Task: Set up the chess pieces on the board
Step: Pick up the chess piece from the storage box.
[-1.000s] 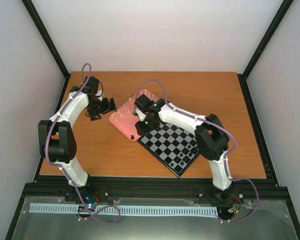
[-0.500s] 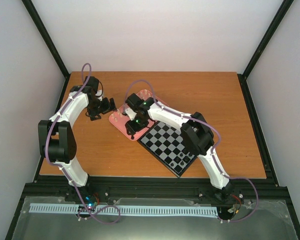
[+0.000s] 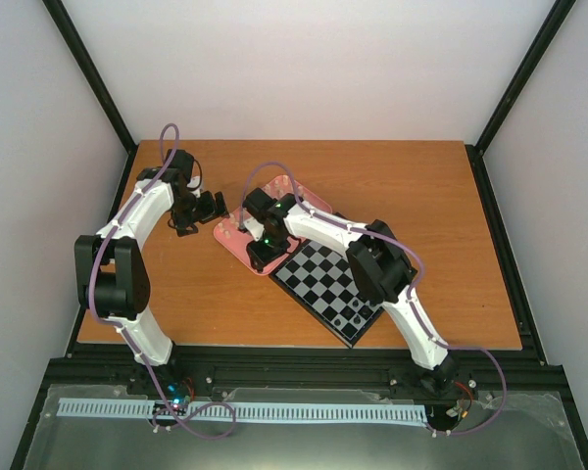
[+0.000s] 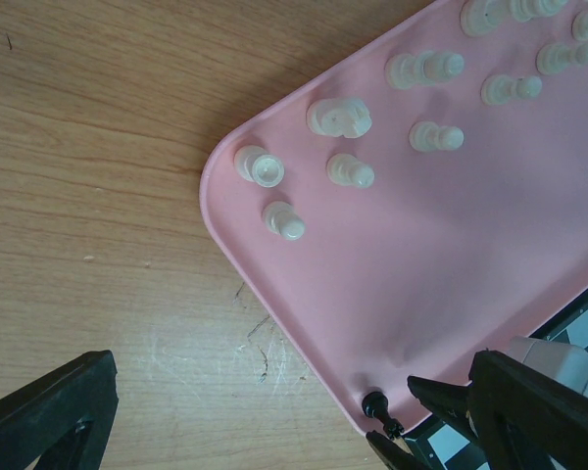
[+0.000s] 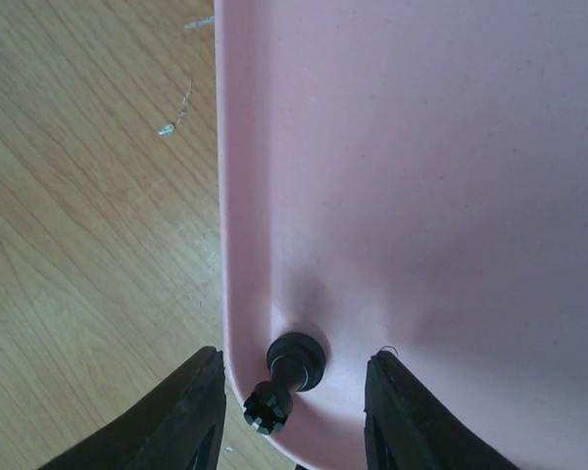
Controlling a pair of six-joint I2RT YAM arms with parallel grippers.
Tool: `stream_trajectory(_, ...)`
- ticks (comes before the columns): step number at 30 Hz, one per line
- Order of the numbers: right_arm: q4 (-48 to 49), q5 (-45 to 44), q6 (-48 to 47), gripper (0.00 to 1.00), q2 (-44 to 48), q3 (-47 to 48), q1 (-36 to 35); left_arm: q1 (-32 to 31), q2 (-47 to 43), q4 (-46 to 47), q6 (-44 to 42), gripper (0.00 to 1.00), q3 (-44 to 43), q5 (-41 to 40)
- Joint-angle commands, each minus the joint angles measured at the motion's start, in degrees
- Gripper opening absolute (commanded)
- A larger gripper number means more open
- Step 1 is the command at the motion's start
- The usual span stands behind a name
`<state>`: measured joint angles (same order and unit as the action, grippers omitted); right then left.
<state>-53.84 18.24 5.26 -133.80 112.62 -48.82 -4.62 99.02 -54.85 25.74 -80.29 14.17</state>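
A black chess piece [image 5: 289,377] stands in the near corner of the pink tray [image 5: 421,176]. My right gripper [image 5: 292,416] is open and straddles it, one finger on each side, not touching. In the top view the right gripper [image 3: 260,252] hangs over that tray corner, beside the board [image 3: 325,284]. Several cream pieces [image 4: 338,117] stand on the tray [image 4: 451,255]. The black piece also shows in the left wrist view [image 4: 377,406]. My left gripper [image 3: 206,207] is open and empty over the table left of the tray. A few black pieces [image 3: 358,315] stand at the board's near corner.
The pink tray [image 3: 221,236] lies against the board's far-left edge. The right arm stretches across the board. Bare wooden table [image 3: 421,196] lies to the right of and behind the board. Black frame posts stand at the table's edges.
My right gripper has moved slightly left and down over the tray's near corner and now straddles the black piece. The left arm has not moved.
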Motion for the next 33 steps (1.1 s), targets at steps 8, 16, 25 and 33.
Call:
stream_trajectory(8,-2.49,0.31,-0.86,0.32,-2.36,3.07,-0.4,-0.3,-1.57,0.24,-0.32,1.0,-1.8,0.14)
stream_trajectory(16,-3.12,0.72,-1.04,0.24,-2.92,3.41,-0.38,-0.31,-1.48,0.36,-0.33,1.0,-1.71,0.11)
stream_trajectory(25,-2.75,-2.84,-0.57,0.06,-1.04,3.99,-0.31,-0.37,-1.6,0.3,-0.33,1.0,-1.67,0.04)
stream_trajectory(33,-4.11,-10.25,2.71,0.05,8.71,4.68,1.14,-0.37,-1.9,0.2,-0.32,1.0,-1.57,-0.18)
